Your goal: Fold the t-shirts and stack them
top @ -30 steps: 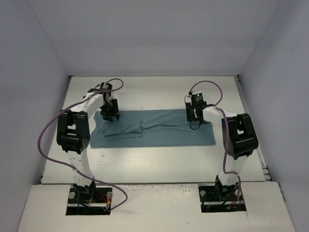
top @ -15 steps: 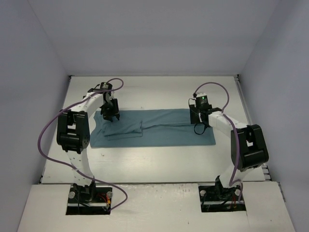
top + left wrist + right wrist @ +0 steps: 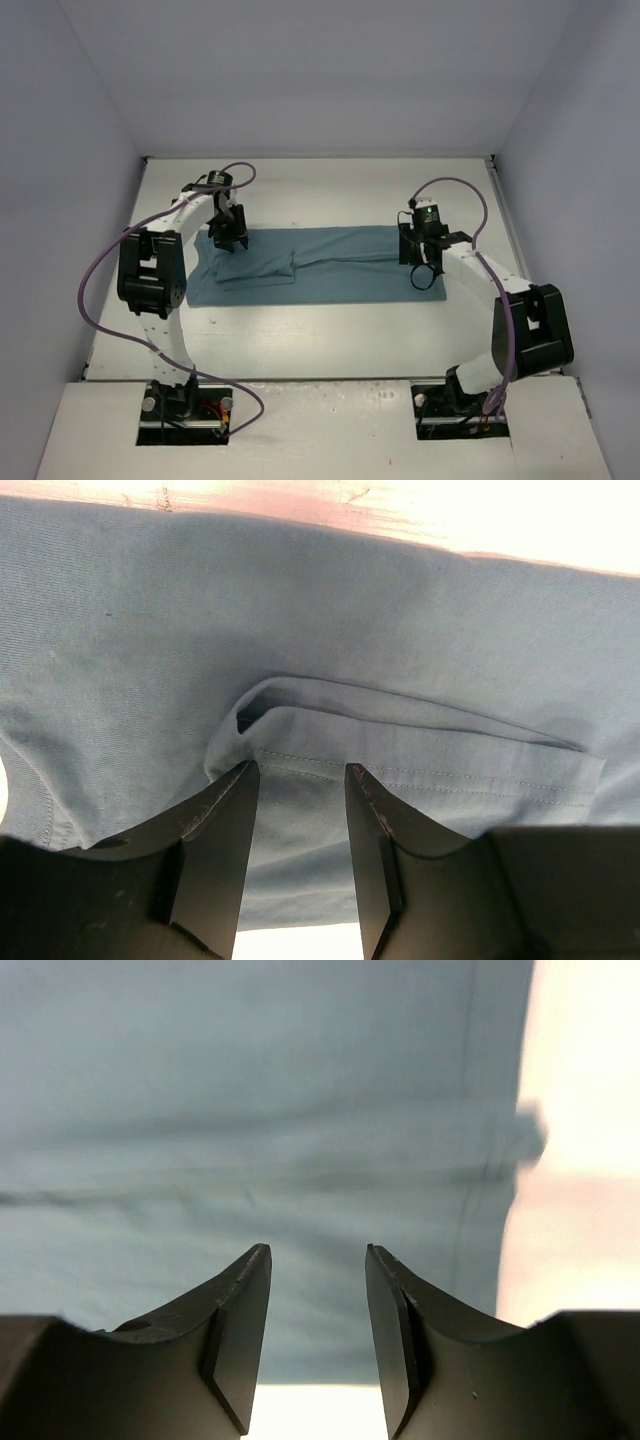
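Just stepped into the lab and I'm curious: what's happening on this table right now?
Two robot arms are working on a teal t-shirt, which lies in a long strip across the white table. The left gripper is low over the shirt's left end, its jaws apart beside a folded, stitched edge. The right gripper is over the right end near the hem, with its jaws also apart. Neither appears to hold any cloth, so the folding isn't finished.
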Robot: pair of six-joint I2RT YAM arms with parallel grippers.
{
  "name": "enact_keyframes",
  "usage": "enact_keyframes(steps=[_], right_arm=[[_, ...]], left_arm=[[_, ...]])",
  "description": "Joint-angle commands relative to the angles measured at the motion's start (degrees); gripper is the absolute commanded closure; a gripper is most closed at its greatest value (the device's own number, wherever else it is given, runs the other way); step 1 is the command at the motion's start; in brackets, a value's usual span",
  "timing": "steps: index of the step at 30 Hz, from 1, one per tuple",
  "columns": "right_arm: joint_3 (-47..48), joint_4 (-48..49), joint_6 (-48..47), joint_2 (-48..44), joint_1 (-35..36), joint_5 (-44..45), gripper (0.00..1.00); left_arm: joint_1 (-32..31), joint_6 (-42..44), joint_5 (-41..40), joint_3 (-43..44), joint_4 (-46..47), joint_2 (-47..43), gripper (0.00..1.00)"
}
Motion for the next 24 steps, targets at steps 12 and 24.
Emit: enact_keyframes(steps=[12, 24], right_arm=[[13.76, 3.27, -3.57, 13.41, 0.26, 0.37, 0.59], [1.6, 3.95, -1.24, 5.49, 0.18, 0.34, 0.59]], left_arm=[[-0.42, -0.3, -0.04, 0.19, 0.35, -6.68, 0.63], [-0.34, -0.56, -0.21, 0.02, 0.27, -6.59, 0.63]])
